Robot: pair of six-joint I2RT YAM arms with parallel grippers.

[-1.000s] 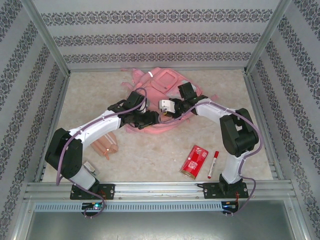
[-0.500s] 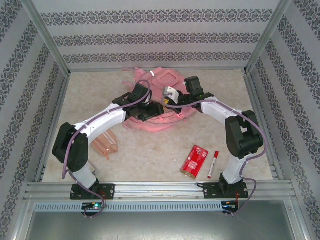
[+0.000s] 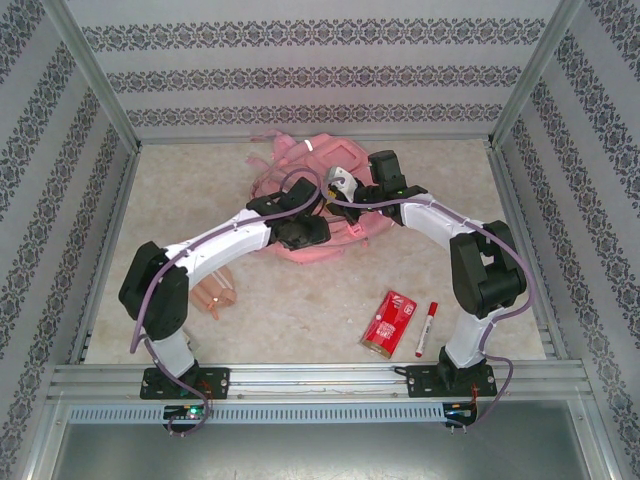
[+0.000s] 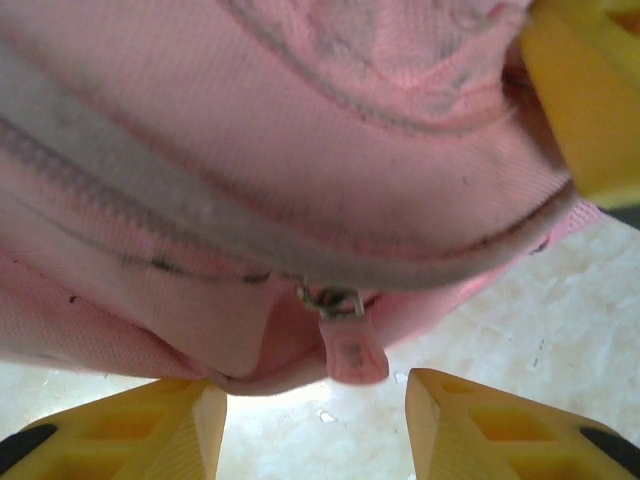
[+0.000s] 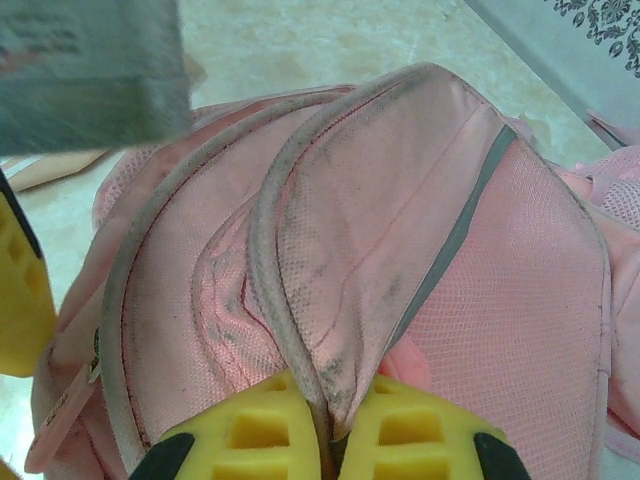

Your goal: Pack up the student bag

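1. The student bag [image 3: 345, 160] lay crumpled at the far middle of the table [image 3: 280, 320], with much of it hidden under both arms' wrists.
2. The right gripper [image 5: 328, 432] was clenched on a raised fold of the bag's pink fabric, and its fingers were cut off by the bottom edge of the view.
3. The left gripper [image 4: 315, 430] stood released, its jaws apart just below one zip pull [image 4: 352, 352].
4. One blurred grey block [image 5: 90, 70] in the right wrist view could not be made out.
5. One red packet [image 3: 390, 322] and one marker [image 3: 426, 328] lay side by side near the right arm's base.
6. One tan-brown striped item [image 3: 215, 295] lay partly under the left arm.
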